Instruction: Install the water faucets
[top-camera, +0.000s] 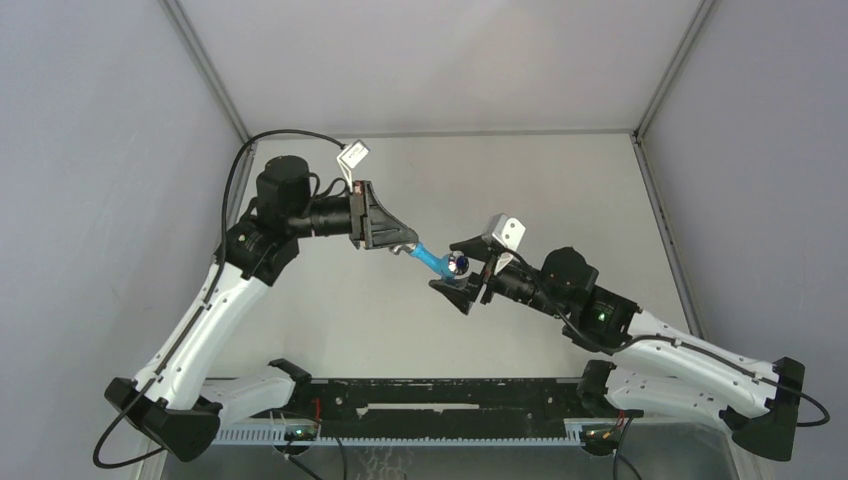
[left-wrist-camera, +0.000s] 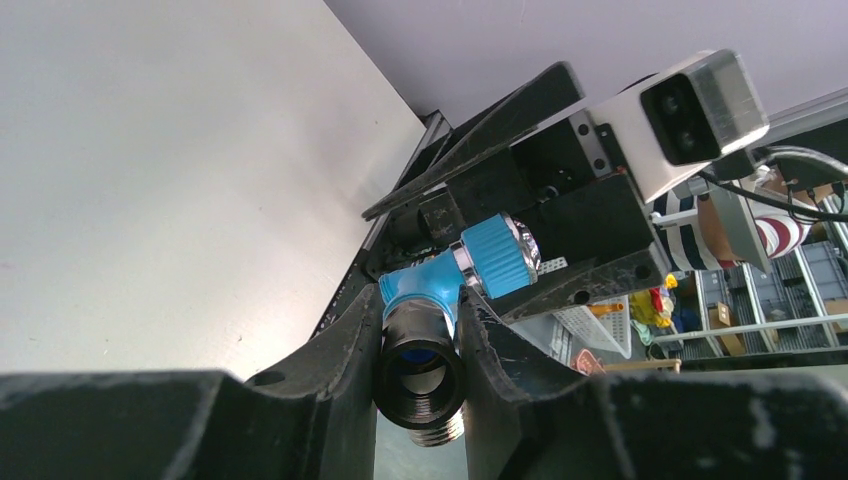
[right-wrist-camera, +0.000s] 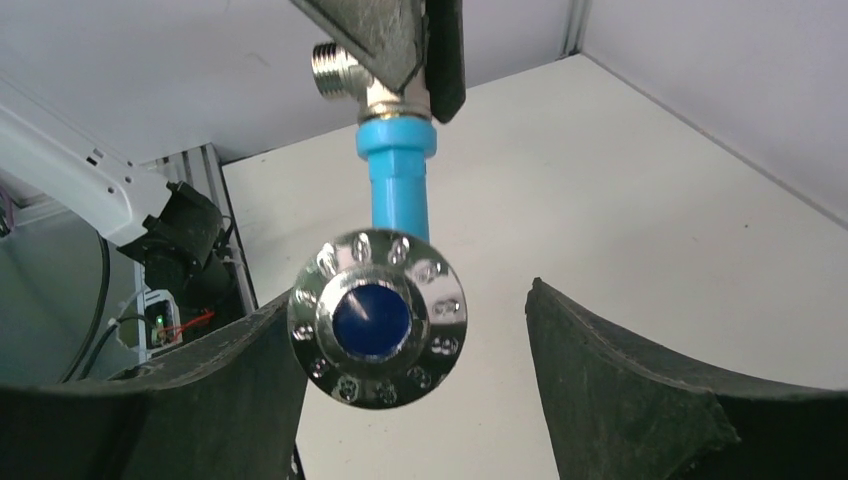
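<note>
Pale worktop (top-camera: 420, 340) is seen beneath both arms. L gripper (top-camera: 402, 243), approx 10 o'clock from view centre, is clamped on the blue tap (top-camera: 432, 259), which is held off the worktop at mid-view. R gripper (top-camera: 458, 268) is set at the tap's 4 o'clock, jaws apart on either side of the chrome knob (top-camera: 459, 264). In R wrist view one finger (right-wrist-camera: 230, 380) is seen just beside the knob, w/ the other clear of it. Silver threaded end (right-wrist-camera: 333, 72) is seen at 12 o'clock there.
</note>
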